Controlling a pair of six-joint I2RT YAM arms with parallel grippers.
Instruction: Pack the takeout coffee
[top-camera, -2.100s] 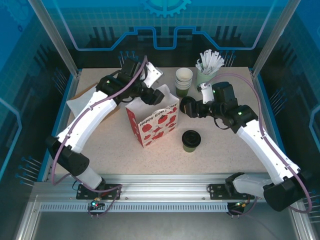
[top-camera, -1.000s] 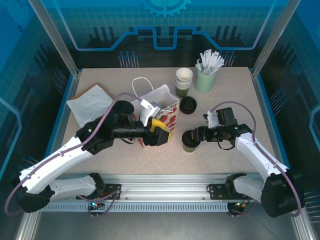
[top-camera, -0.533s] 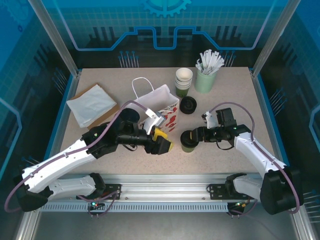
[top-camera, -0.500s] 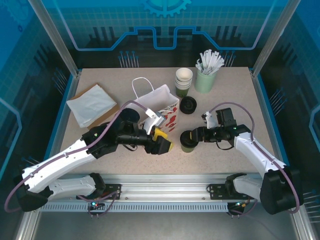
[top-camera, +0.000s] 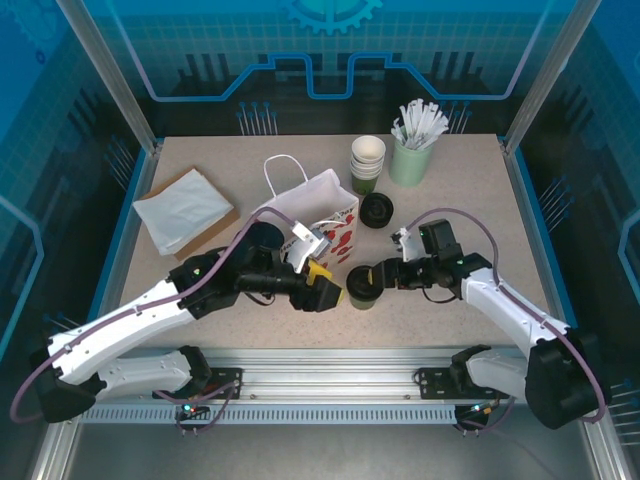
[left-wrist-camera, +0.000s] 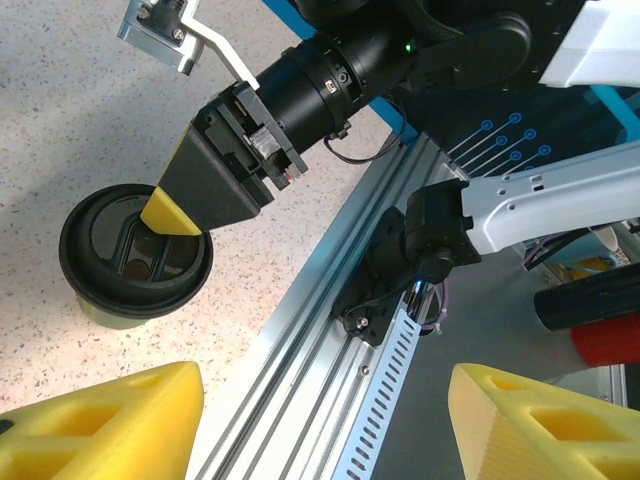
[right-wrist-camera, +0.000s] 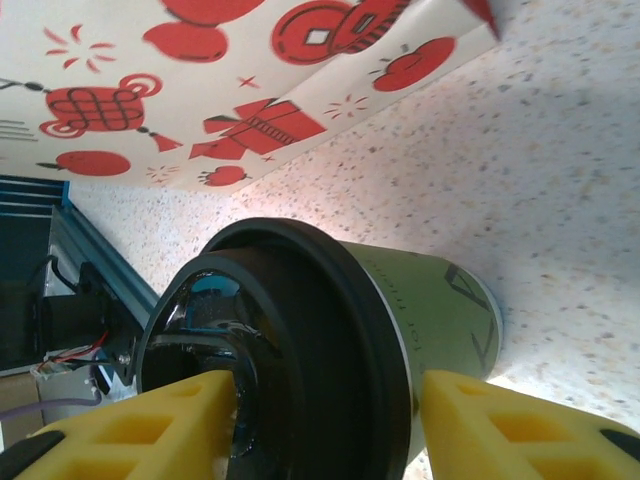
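Currently on hand: small dark olive-green paper cup with round black plastic lid, on the speckled beige table, just near-right of the white paper gift bag printed in red. Right gripper: yellow foam pads part open at the cup's lid, one over its top, the other by the rim. Left gripper: jaws wide apart, empty, just left of the cup.

The right end effector hid the lower lid rim of the takeout coffee; the paper bag was cut off above, perhaps halfway.
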